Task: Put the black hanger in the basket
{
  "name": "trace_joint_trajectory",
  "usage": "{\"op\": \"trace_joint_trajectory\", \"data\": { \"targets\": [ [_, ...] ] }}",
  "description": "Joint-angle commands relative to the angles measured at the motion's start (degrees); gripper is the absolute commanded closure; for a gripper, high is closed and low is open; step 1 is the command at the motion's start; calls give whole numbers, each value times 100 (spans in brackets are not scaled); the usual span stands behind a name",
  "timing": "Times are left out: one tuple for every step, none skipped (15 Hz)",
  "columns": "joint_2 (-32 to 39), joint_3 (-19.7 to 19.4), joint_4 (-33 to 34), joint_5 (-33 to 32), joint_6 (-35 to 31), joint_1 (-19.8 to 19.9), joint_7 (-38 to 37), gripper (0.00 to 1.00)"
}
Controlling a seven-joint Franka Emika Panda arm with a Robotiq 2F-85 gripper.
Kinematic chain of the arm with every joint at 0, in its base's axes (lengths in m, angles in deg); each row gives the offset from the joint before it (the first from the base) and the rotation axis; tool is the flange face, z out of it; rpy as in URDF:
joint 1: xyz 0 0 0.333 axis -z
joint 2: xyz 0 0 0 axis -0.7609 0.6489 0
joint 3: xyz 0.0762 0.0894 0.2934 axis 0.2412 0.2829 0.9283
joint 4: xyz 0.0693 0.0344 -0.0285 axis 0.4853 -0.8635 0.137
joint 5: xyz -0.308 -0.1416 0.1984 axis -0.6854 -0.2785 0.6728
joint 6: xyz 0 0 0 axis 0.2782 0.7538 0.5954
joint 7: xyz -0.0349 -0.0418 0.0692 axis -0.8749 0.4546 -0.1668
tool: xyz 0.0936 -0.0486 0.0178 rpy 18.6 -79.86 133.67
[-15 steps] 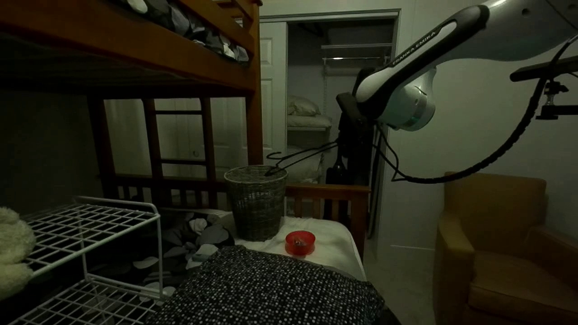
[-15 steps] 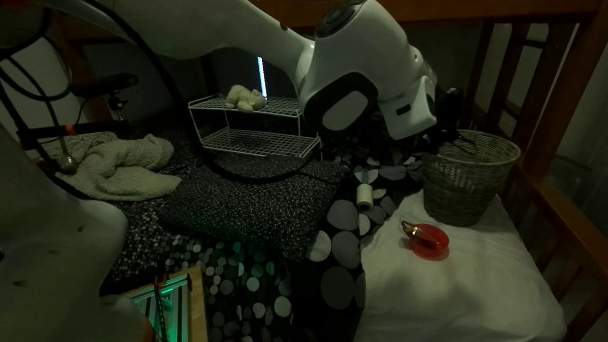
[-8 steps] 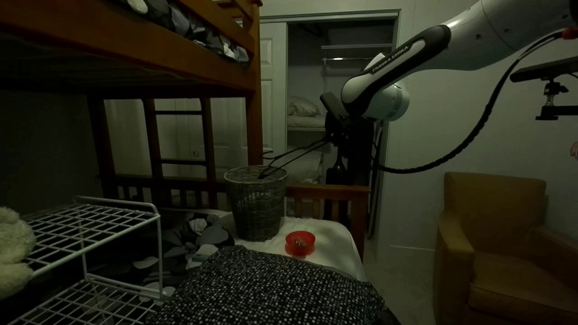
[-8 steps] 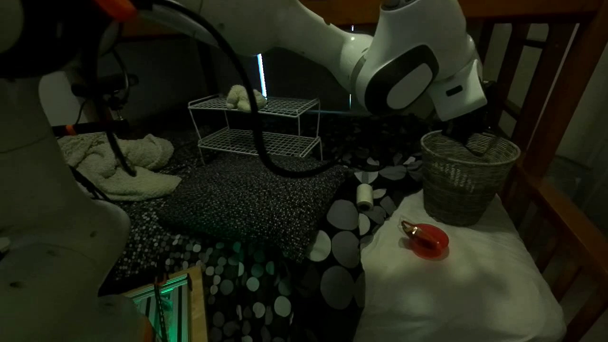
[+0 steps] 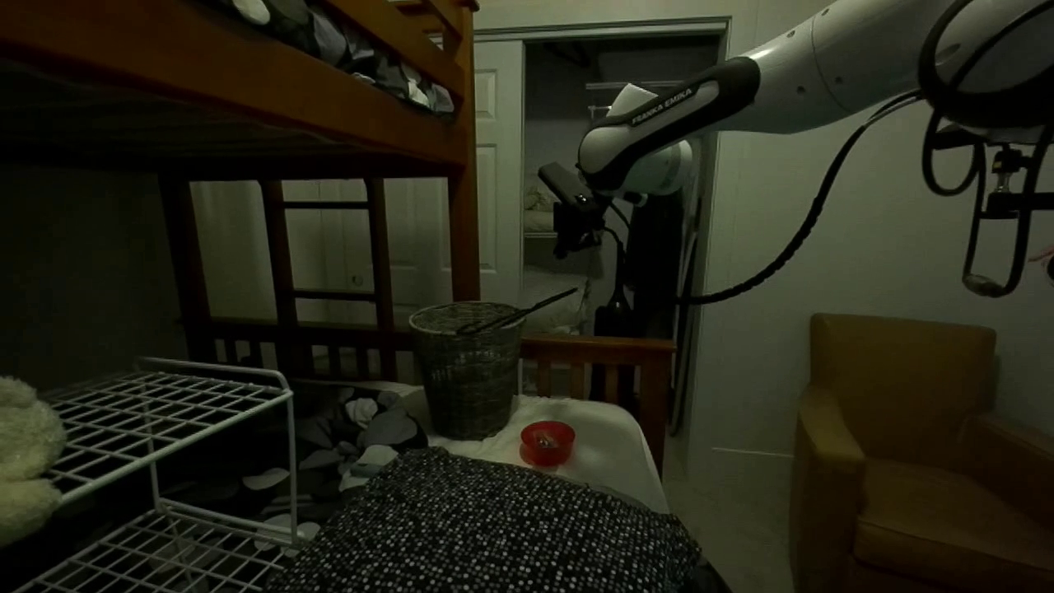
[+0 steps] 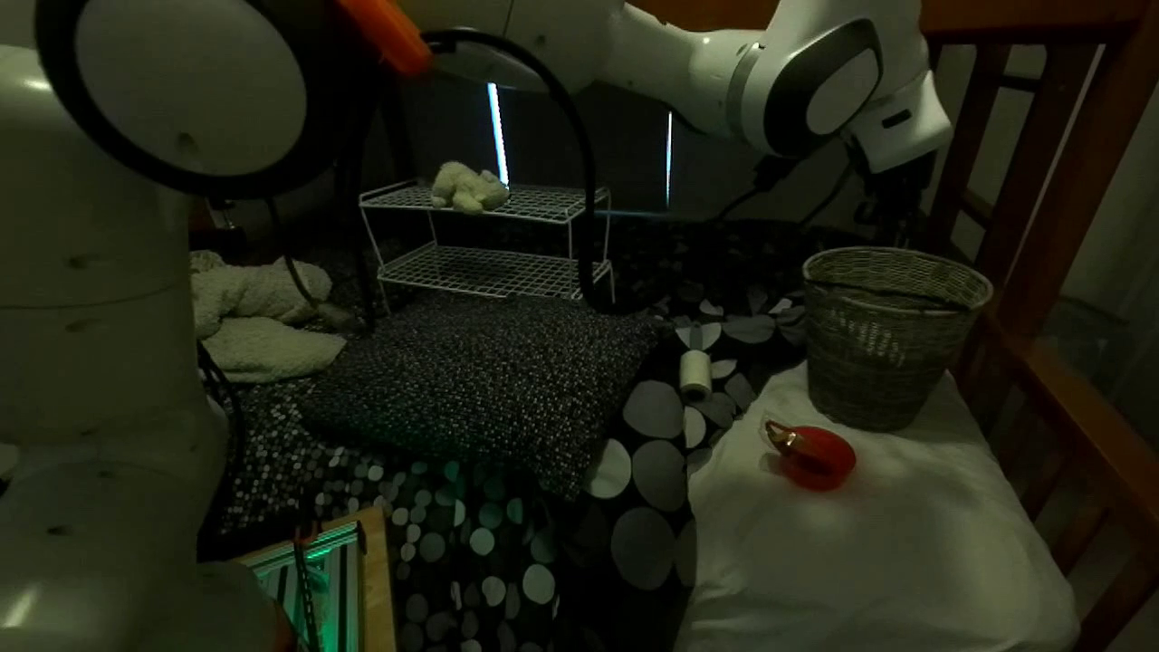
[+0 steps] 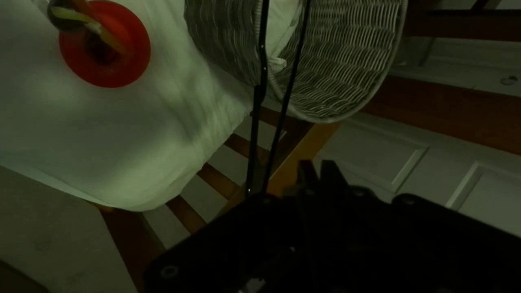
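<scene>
Black hanger [image 7: 258, 94] lies tilted across the mouth of the basket [image 5: 465, 387], upper end sticking out past the rim; rim contact we can't confirm. Nearest the wrist camera we have the end effector [image 7: 318, 167]: tips side by side, too dark for us to tell whether they're slightly apart or fully together. An exterior view gives us visible space between it and the hanger's raised end just below. Wrist view puts two slim black rods over the mouth, running to the end effector's outline. Basket next: upright, something pale inside, base on a white pillow [image 6: 887, 561]. Near it, same pillow, a red dish [image 7: 140, 49] with a brownish item [image 6: 784, 436] poking past its edge; we can't identify that. Off the pillow, we get a pale cylinder [image 6: 695, 373] on dark patterned bedding [image 6: 652, 462], then a speckled cushion [image 6: 489, 371]. Farther out, a white wire rack [image 6: 493, 272] with a cream plush toy [image 6: 468, 188] on its top shelf. Beyond the basket we see a wooden bunk bed post [image 5: 464, 247] and a white door [image 5: 498, 206]; tan armchair [image 5: 902, 371] well apart from the basket.
</scene>
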Motion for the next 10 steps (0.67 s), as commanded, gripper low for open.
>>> {"op": "trace_joint_trajectory", "data": {
  "targets": [
    [240, -528, 505, 28, 192, -356, -325, 68],
    [192, -544, 481, 185, 149, -369, -351, 67],
    [79, -535, 368, 351, 147, -360, -340, 60],
    [-117, -434, 194, 616, 416, -312, -178, 54],
    [-383, -470, -120, 552, 694, -367, -135, 47],
    [-622, -322, -358, 848, 1045, -284, 251, 38],
    [-916, -248, -721, 1022, 1120, -246, 663, 31],
    [-1155, -220, -1018, 1186, 1211, -232, 1071, 23],
    [-1384, -173, -1248, 1471, 1285, -215, 1507, 16],
    [-680, -348, -384, 1110, 1177, -379, 894, 33]
  ]
}}
